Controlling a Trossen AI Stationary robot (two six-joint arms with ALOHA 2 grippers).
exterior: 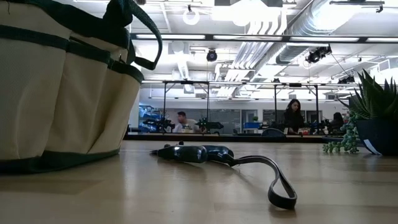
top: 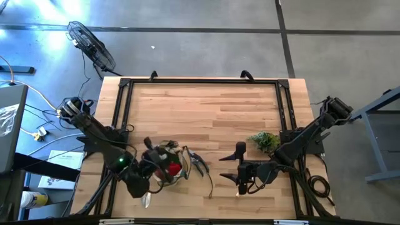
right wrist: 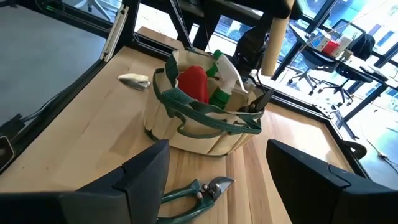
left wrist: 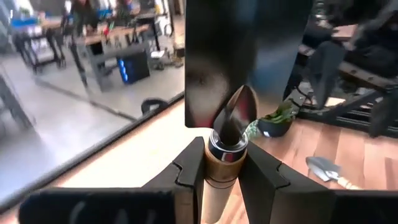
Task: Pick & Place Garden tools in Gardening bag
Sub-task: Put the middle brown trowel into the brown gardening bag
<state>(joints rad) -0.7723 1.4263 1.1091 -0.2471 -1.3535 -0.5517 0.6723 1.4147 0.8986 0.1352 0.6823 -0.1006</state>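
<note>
1. High view: the gardening bag [top: 167,164] sits near the front edge of the table [top: 206,106], on the left side. The left tool [top: 145,181] hangs just beside it, by the front edge, with a pale trowel blade [top: 147,200] showing below it. The pruners [top: 200,164] lie on the table just right of the bag. The right tool [top: 240,181] hovers farther right, near a leafy plant sprig [top: 265,141].

2. Low view: the bag [exterior: 62,81] stands upright, its canvas walls slack and soft. The pruners [exterior: 193,153] lie flat with a limp strap loop [exterior: 277,180] trailing; neither tool shows here.

3. Left wrist view: the left tool [left wrist: 222,171] is clamped on a trowel [left wrist: 227,134] at the metal collar atop its wooden handle. The trowel looks rigid and fairly light; metal may be slippery, so the wood seems the surer hold. A second trowel [left wrist: 326,169] lies on the table beyond.

4. Right wrist view: the right tool [right wrist: 217,186] stands wide apart and empty, above the pruners [right wrist: 196,190]. The pruners look stiff and compact; taking them across both handles seems safest. The bag [right wrist: 202,118] already holds a red cloth item [right wrist: 193,83] and a green item [right wrist: 219,94].
</note>
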